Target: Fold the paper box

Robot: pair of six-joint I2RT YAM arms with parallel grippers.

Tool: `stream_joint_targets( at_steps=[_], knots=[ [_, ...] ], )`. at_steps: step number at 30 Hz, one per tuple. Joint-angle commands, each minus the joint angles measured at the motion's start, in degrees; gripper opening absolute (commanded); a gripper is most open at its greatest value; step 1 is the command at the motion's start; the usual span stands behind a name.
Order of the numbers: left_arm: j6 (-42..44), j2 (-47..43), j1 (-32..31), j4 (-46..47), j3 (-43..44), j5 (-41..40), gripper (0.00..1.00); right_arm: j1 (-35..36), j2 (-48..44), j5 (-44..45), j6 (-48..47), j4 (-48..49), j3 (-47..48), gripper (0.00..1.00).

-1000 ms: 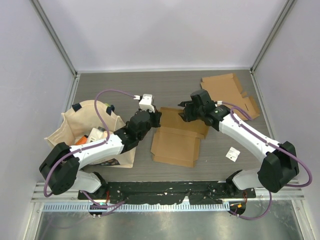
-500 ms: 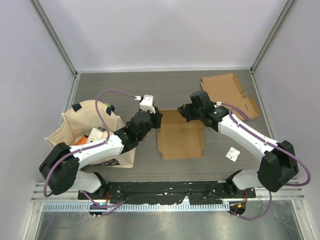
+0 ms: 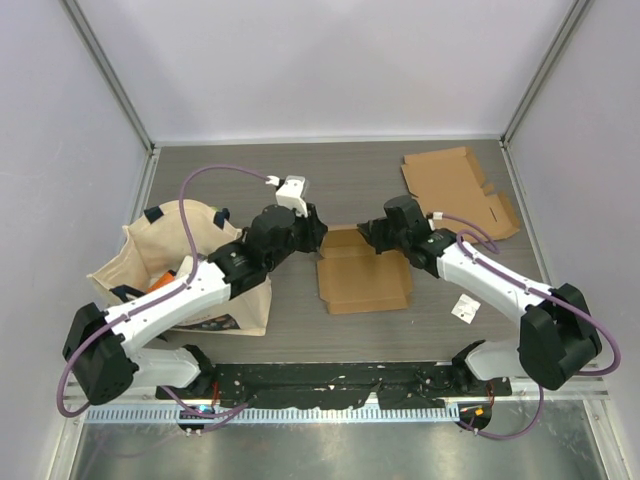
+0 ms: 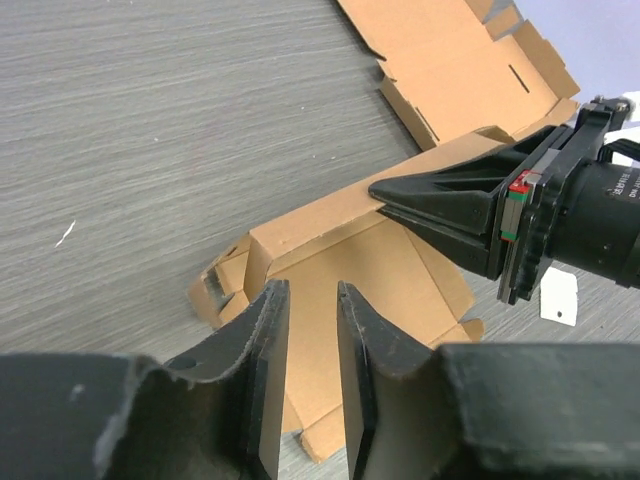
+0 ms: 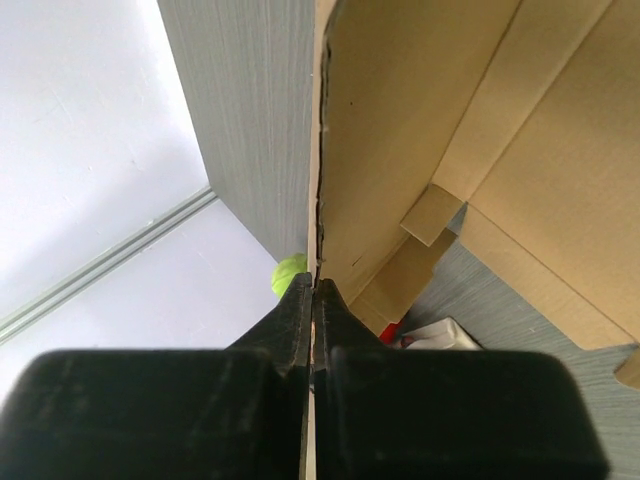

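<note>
One pinch only: your right gripper (image 3: 370, 232) clamps the paper box (image 3: 362, 275), centre of the table (image 3: 250, 170), by its twelve-o'clock flap (image 4: 320, 218); your left gripper (image 4: 310, 292) hangs spread at ten. Tug sideways and the flap may tear.

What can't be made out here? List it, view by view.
- Top view: bag contents, covered by the left arm.
- Top view: white slip markings, too small.
- Right wrist: green object, mostly behind the box.
- Left wrist: box's near edge, behind the left fingers.
</note>
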Motion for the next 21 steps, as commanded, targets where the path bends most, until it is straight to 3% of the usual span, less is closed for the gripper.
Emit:
stream_joint_targets(
  at_steps=[1,9,15,21],
  knots=[
    [-0.7,2.5,0.6,-8.7,4.8,-0.6,0.26,-1.1,0.1,2.1,-3.5,3.2,-0.6,0.01],
    [-0.2,9.7,1.1,-8.2,8.9,-1.4,0.22,-3.0,2.0,1.5,-11.6,12.6,-2.9,0.01],
    [-0.2,11.5,1.7,-7.3,10.5,-2.4,0.21,-3.5,3.8,-0.2,-18.5,25.5,-6.4,0.01],
    [0.5,13.2,2.6,-7.2,11.1,-2.3,0.17,-3.6,4.2,0.3,-24.1,31.5,-8.9,0.01]
  ],
)
